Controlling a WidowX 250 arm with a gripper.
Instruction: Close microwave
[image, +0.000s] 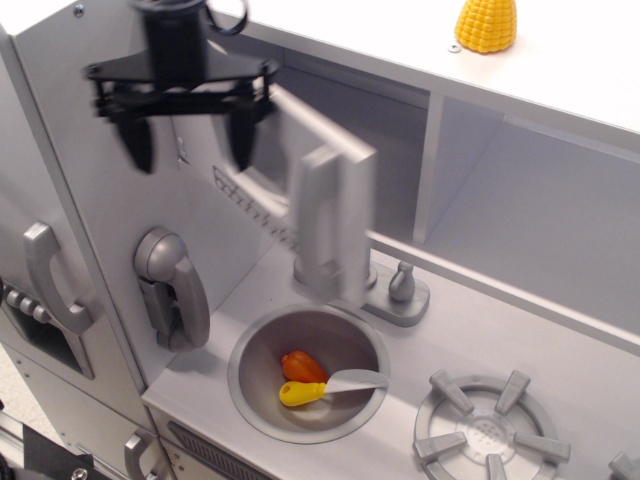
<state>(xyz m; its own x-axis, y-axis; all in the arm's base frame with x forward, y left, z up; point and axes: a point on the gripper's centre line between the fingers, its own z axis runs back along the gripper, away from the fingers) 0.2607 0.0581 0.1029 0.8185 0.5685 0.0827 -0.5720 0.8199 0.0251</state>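
Note:
The microwave (400, 120) is a grey box compartment under the top shelf. Its flat grey door (300, 170) stands partly open and is blurred by motion. The tall silver handle (318, 225) is at the door's free edge. My black gripper (190, 145) hangs at the upper left with its two fingers spread wide. It is empty. Its right finger (240, 140) is just beside the door's outer face, near the hinge side; I cannot tell if it touches.
A yellow toy corn (486, 24) sits on the top shelf. The sink bowl (260, 385) holds an orange toy and a yellow-handled toy knife. A faucet (400, 285), a stove burner (490, 430), a grey phone (172, 285) and a curved door handle (50, 275) are around.

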